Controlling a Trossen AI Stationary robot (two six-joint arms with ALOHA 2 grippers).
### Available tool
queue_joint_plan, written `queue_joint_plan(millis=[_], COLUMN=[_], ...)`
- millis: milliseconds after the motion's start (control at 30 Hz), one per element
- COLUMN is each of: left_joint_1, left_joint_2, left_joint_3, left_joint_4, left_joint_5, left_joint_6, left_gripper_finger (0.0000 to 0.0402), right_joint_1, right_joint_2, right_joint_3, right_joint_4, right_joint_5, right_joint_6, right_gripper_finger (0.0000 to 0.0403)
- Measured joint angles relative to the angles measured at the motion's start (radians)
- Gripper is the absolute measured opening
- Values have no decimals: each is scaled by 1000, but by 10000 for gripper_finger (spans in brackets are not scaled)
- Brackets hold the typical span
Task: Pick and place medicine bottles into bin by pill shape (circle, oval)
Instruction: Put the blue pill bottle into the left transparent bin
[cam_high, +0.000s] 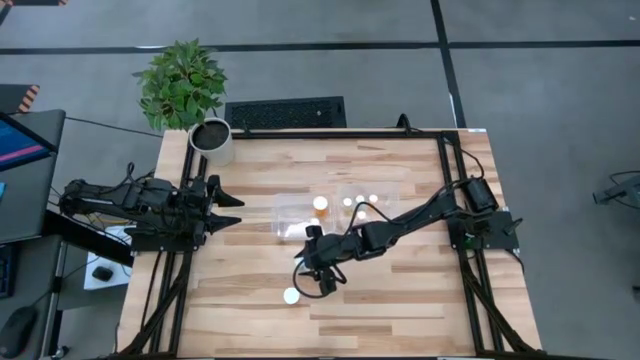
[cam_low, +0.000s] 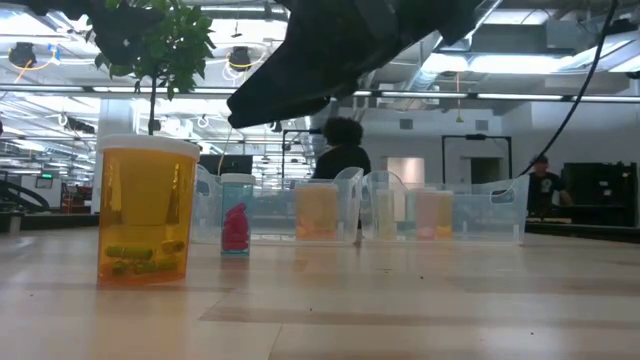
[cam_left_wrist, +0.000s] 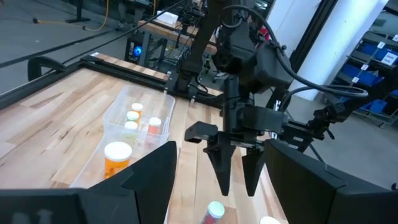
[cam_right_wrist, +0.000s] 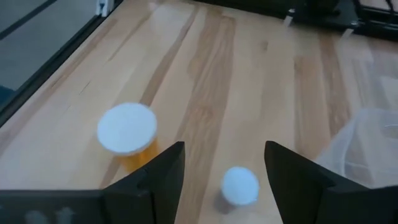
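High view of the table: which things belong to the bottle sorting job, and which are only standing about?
Job: wide orange bottle with white cap; small clear bottle holding pink pills; capped bottles in clear plastic bins; open right hand above the small bottle.
Idle: white pot with green plant; left hand, waiting at the left edge.

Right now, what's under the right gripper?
A small clear bottle with pink pills stands on the table below the open right gripper. In the high view the gripper covers it.
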Motion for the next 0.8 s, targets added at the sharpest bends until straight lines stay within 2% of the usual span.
queue_joint_plan(millis=[367, 600, 800], left_joint_1=[0, 0, 0], left_joint_2=[0, 0, 0], left_joint_3=[0, 0, 0], left_joint_4=[0, 0, 1], left_joint_5=[0, 0, 0], left_joint_6=[-3, -5, -6], left_gripper_finger=[235, 235, 235], right_joint_1=[-8, -18, -24], right_joint_2=[0, 70, 62], right_joint_3=[0, 11, 12], right_joint_4=[1, 59, 43], right_joint_5=[2, 4, 2], right_joint_6=[11, 11, 14], right_gripper_finger=[230, 230, 230])
